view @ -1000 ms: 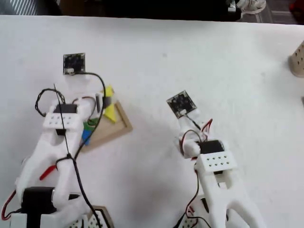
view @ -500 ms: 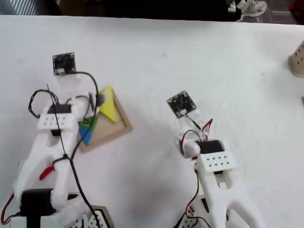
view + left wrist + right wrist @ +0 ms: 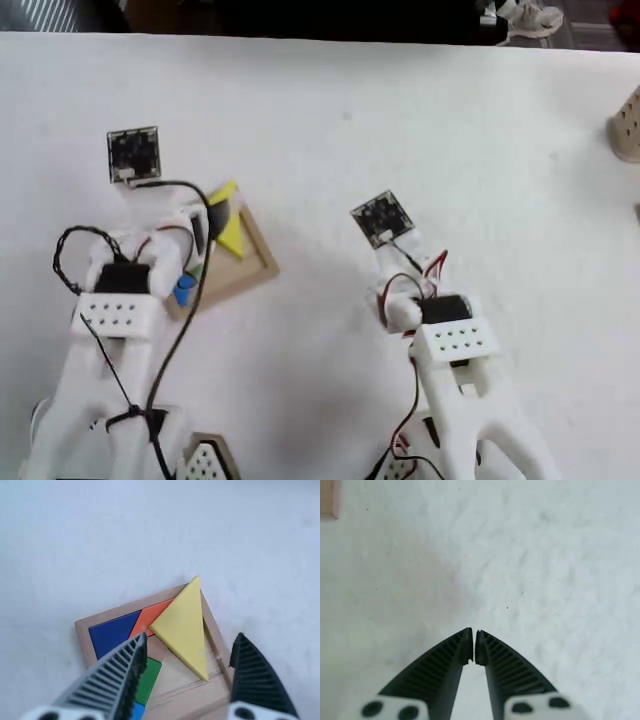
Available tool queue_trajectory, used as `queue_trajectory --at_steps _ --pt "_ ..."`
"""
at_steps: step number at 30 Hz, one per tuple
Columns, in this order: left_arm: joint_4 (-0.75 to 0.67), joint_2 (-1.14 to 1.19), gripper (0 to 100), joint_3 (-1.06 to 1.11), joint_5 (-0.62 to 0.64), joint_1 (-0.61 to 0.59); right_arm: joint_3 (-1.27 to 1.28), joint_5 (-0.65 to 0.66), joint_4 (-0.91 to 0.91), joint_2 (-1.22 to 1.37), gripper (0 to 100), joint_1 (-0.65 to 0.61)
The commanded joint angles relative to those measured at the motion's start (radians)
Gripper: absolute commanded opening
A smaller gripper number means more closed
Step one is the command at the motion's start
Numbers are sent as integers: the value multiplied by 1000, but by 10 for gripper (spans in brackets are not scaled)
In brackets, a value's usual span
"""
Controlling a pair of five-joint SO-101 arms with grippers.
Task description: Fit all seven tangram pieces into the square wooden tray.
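The square wooden tray lies on the white table under my left arm. Inside it I see a dark blue piece, an orange piece, a green piece and a lighter blue piece. A large yellow triangle rests tilted over them, its tip reaching over the tray's far corner. My left gripper hovers open above that triangle, one finger to each side. My right gripper is shut over bare table, holding nothing.
A corner of the tray shows far off in the right wrist view. A beige perforated block stands at the table's right edge. Another perforated block sits at the front, beside the left arm's base.
The left arm swung a little to the left, then drew back toward the front of the table. The yellow triangle stayed on the tray. The right arm has not moved.
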Motion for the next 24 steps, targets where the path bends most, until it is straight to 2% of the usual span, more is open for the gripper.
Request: queue_trajectory --at_steps 1,8,14,24 --pt "2 -35 270 -14 8 18 -5 2 -19 -4 18 5" --pt "8 94 268 -92 9 10 -5 2 -19 -4 18 5" --pt "3 208 268 -167 15 -59 -5 2 -19 -4 18 10" --pt "-2 260 268 -201 15 -62 -5 2 -19 -4 18 7"
